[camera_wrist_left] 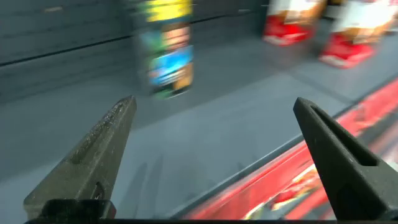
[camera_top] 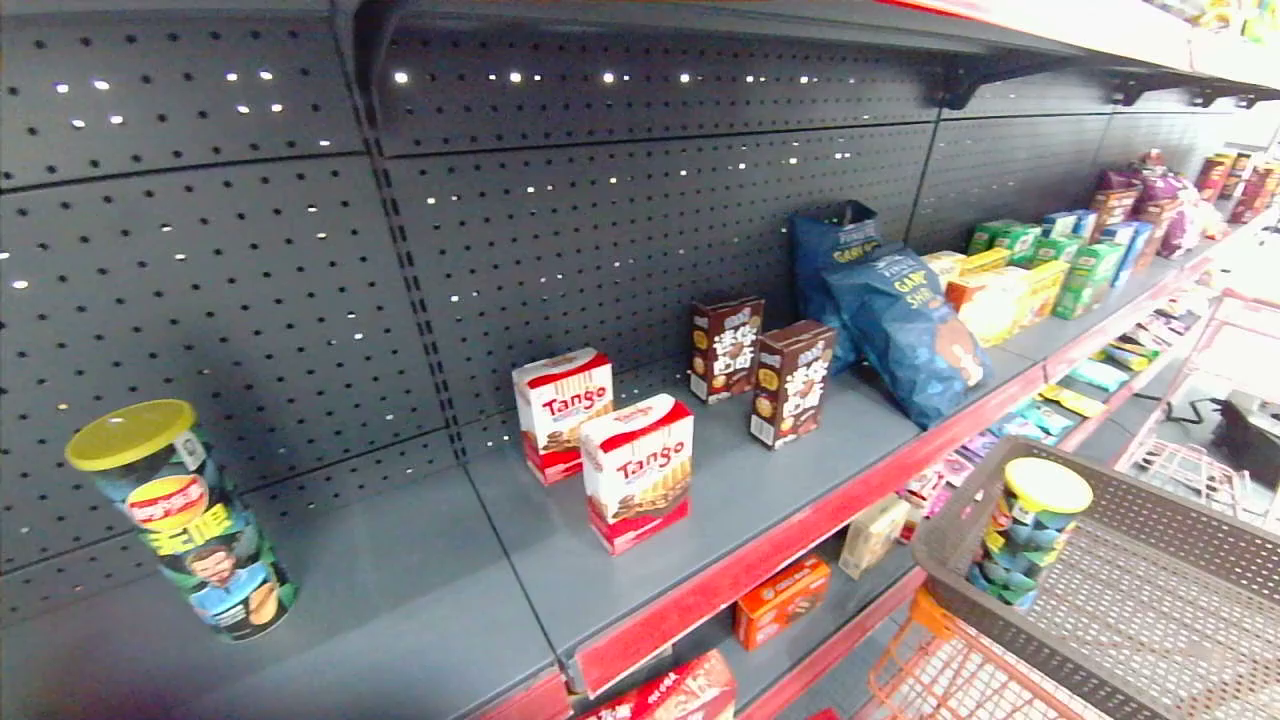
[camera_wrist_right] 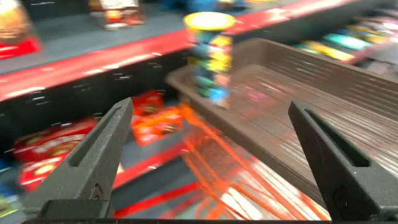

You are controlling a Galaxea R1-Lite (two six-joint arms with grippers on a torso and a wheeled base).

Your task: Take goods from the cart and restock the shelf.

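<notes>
Left gripper [camera_wrist_left: 212, 102]: fingers spread wide, nothing between them. It hangs over the front of the shelf [camera_top: 420, 590] and faces the shelved canister [camera_wrist_left: 166, 56], which stands upright on the board, well apart from the fingertips.

Right gripper [camera_wrist_right: 210, 104]: fingers equally wide, empty. It faces the basket canister [camera_wrist_right: 210, 59], upright in a corner of the brown basket [camera_top: 1180, 530]. There is a clear gap between tips and can.

Head view read as a dial:
- 8 o'clock: shelved canister [camera_top: 180, 520], yellow lid, alone in its bay near the pegboard back [camera_top: 560, 230]. Judgement: already restocked, with room beside it for more.
- 4 o'clock: basket canister [camera_top: 1030, 545], against the basket wall nearest the shelf. The basket rides on the orange cart [camera_top: 930, 670]. Judgement: this is the next piece to lift, and the right arm's wide spread suits its round body.
- Centre: two red-and-white wafer boxes [camera_top: 637, 470], upright, one behind the other.
- Toward 2 o'clock: two brown boxes [camera_top: 792, 380], then blue bags [camera_top: 905, 330] leaning toward the back panel, then green and yellow cartons running down the aisle.

Surface: flat grey metal board with a red front edge [camera_top: 780, 550]. Lower tiers at 5 o'clock hold an orange box [camera_top: 782, 600] and mixed packets. Room: a store aisle with dark perforated backing throughout.
</notes>
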